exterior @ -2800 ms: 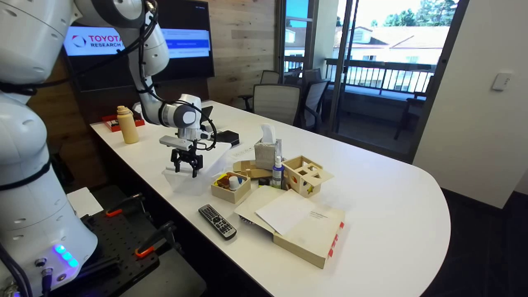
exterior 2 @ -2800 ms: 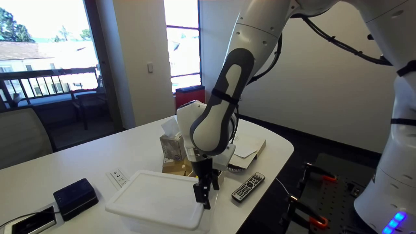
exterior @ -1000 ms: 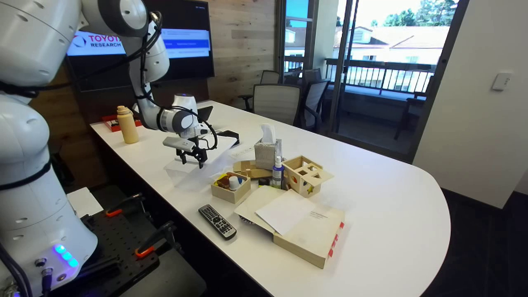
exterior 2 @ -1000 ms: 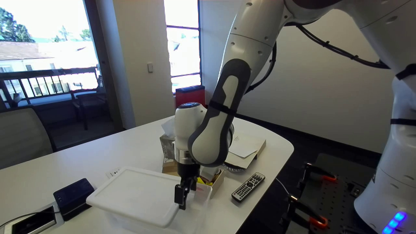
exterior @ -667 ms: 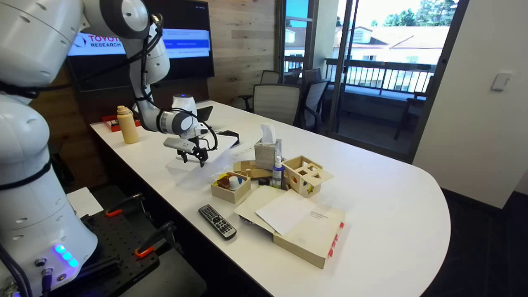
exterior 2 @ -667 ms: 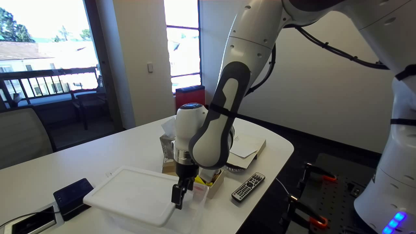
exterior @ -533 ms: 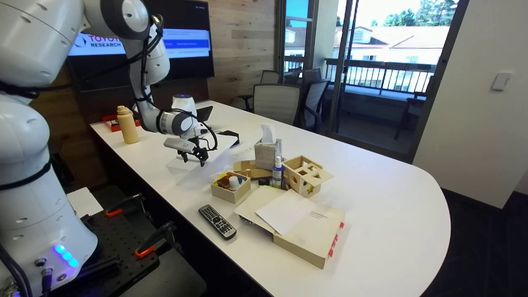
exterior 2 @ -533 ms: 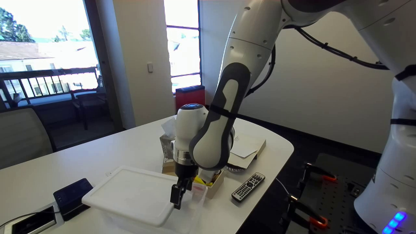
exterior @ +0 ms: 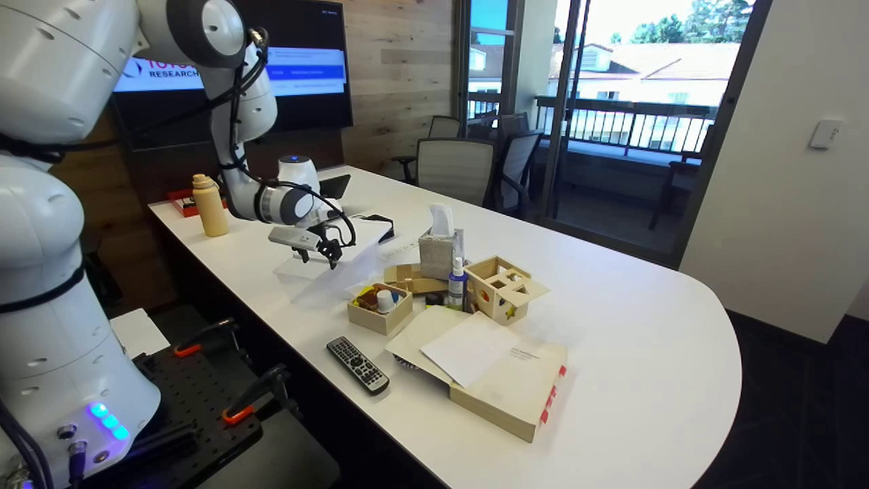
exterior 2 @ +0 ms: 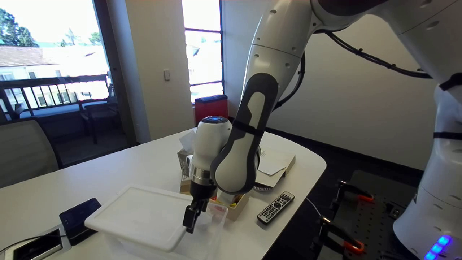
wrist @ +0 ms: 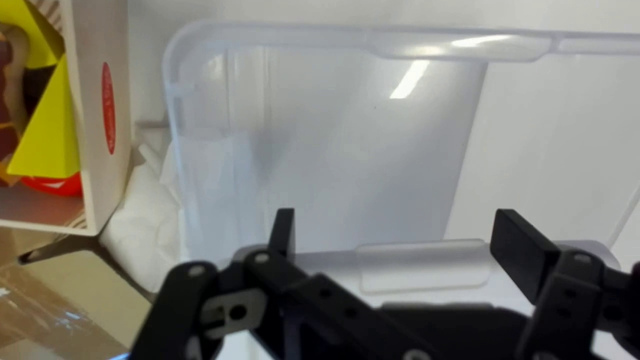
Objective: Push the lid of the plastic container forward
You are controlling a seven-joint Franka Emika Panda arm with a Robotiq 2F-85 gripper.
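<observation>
So the thing your next nudge hangs on: the lid lies straight ahead of the claw, on the side away from the robot's base — its near edge runs across by both fingers, more or less square to the push. Its long axis looks to me like it points away from the base too, so you'd be shoving it lengthwise, but take that as a guess given the foreshortening. There's just the one arm, so no choosing sides. Your claw is spread wide with nothing pinched in it, and the lid's edge shows in the gap; it seems to be bearing on that edge, though actual contact is hard to make out. The lid sits over the far part of the clear tub, leaving the end nearest the base uncovered. Compared with the earlier frames, the lid is farther along, more of the tub's inside shows, and your claw leans more. The tub looks to have crept the same way, so I'd guess it's getting dragged — go gently. In an exterior view the lid hides part of the black box; I can't tell if they touch, but a snag there seems possible.
</observation>
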